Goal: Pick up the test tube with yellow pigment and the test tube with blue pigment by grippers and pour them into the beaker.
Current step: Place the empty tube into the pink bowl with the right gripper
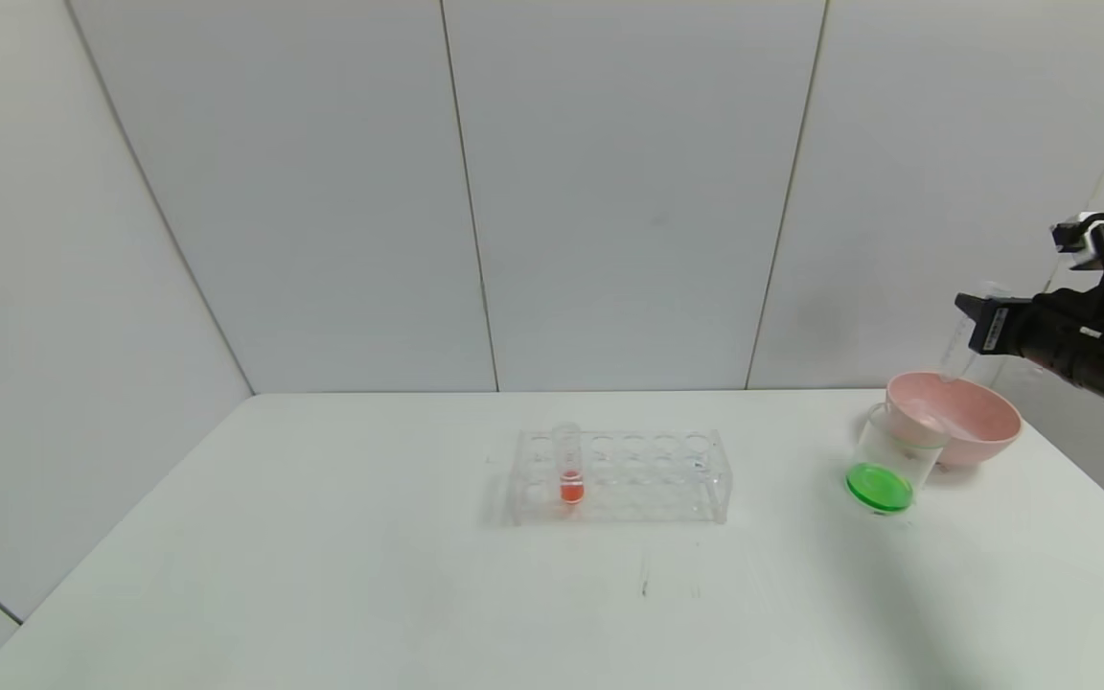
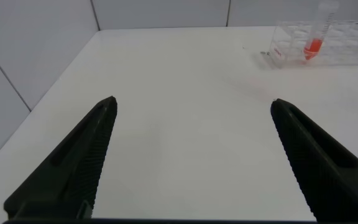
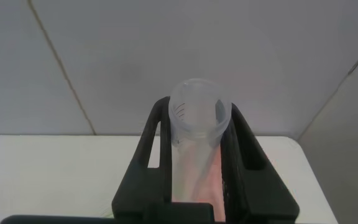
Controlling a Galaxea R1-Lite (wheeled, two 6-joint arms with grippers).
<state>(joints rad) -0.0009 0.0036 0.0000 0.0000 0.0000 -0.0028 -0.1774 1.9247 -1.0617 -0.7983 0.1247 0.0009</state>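
My right gripper (image 1: pixel 978 324) is at the far right, above the pink bowl (image 1: pixel 978 426), shut on a clear test tube (image 1: pixel 957 356) that looks empty. Its round end hangs over the bowl. In the right wrist view the tube's open mouth (image 3: pixel 199 115) sits between the fingers of the right gripper (image 3: pixel 199 112). The beaker (image 1: pixel 889 450) stands just left of the bowl with green liquid (image 1: pixel 880 487) at its bottom. No yellow or blue liquid is in view. My left gripper (image 2: pixel 192 106) is open and empty over bare table, out of the head view.
A clear tube rack (image 1: pixel 621 476) stands mid-table with one tube of red-orange liquid (image 1: pixel 570 474) near its left end; both show in the left wrist view, the rack (image 2: pixel 353 46) and the tube (image 2: pixel 316 40). Grey wall panels stand behind the white table (image 1: pixel 322 575).
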